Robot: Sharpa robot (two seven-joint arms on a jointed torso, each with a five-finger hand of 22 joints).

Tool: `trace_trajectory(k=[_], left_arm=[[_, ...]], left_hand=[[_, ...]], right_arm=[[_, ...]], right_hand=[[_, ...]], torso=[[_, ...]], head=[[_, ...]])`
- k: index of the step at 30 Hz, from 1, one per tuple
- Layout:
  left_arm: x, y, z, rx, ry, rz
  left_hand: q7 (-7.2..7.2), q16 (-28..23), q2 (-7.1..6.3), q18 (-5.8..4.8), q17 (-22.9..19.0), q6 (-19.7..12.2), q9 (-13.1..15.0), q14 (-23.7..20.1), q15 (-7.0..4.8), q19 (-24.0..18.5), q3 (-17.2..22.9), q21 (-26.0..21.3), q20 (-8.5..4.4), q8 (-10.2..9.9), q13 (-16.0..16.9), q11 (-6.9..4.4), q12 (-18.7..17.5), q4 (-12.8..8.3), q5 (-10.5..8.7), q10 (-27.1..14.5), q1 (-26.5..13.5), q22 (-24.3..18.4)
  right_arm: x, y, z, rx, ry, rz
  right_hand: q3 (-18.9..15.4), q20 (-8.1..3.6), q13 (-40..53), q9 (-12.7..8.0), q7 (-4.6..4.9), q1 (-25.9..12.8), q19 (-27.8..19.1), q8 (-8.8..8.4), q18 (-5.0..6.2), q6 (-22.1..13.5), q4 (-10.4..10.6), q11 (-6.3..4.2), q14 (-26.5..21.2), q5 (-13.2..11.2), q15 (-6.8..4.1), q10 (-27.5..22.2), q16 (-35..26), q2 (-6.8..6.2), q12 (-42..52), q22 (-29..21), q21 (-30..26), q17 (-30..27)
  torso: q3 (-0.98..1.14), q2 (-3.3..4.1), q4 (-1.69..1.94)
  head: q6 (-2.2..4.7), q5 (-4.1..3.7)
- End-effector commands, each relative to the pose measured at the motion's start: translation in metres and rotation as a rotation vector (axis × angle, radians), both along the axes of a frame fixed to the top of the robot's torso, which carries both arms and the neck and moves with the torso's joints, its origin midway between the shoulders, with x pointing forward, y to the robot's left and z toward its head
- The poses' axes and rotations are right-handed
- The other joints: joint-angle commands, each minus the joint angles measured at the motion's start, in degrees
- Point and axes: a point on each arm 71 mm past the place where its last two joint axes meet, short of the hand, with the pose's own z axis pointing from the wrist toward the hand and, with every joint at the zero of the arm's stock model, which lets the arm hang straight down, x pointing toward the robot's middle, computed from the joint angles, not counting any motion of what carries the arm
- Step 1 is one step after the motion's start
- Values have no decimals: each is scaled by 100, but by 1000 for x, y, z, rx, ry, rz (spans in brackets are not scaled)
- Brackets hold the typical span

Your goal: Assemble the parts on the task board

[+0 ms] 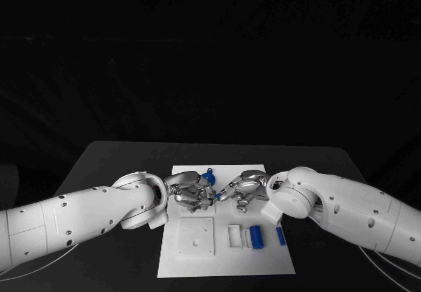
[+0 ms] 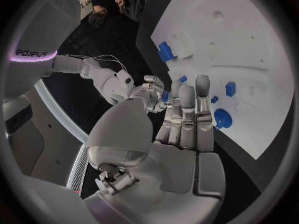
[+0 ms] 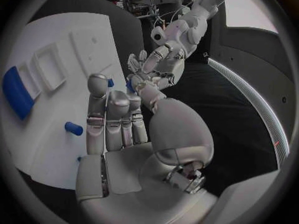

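Head view: the white task board (image 1: pixel 226 243) lies mid-table — both hands hover above its far half, the left hand (image 1: pixel 190 191) beside a round blue part (image 1: pixel 208 177), the right hand (image 1: pixel 247 190) opposite. The right hand grasps a small blue part; whether the left grasps anything, I cannot tell. Left wrist view: small blue parts (image 2: pixel 222 118) scattered on the board. Right wrist view: a blue cylinder (image 3: pixel 74 129) on the board.

Head camera looks down from above on black table (image 1: pixel 114 158), task board (image 1: pixel 228 255) centred. Left wrist camera sits close behind left hand (image 2: pixel 181 129), facing board (image 2: pixel 249 50). Right wrist camera close behind right hand (image 3: pixel 118 124). All three views share board.
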Motion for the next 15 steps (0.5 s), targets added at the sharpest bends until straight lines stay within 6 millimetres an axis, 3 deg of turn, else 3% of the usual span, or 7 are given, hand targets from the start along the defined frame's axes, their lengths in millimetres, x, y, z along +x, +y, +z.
trace_trajectory(k=[1,15], left_arm=[[-2,-4,0,0,10,-25],[-3,-6,0,8,24,-36]], left_hand=[[-11,34,-36,31,-9,-44,-10,-39,9,-17,45,-21,33,24,-10,3,-26,-2,17,-35,18,82],[-6,38,-30,37,-10,-64,-31,-44,16,-22,65,-23,41,46,-22,11,-38,-18,22,-60,40,82]], right_arm=[[-2,3,-1,-9,9,24],[-3,7,0,1,4,46]], right_hand=[[-50,24,-42,6,-2,1,100,36,-9,-74,5,9,-67,37,5,-77,-43,111,-75,219,-71,-21],[-192,97,-578,41,65,-105,-6,42,103,-358,13,76,-234,38,65,-537,-245,531,-719,152,-472,-141]], torso=[[-5,0,1],[2,-1,0]], head=[[-3,2],[-10,10]])
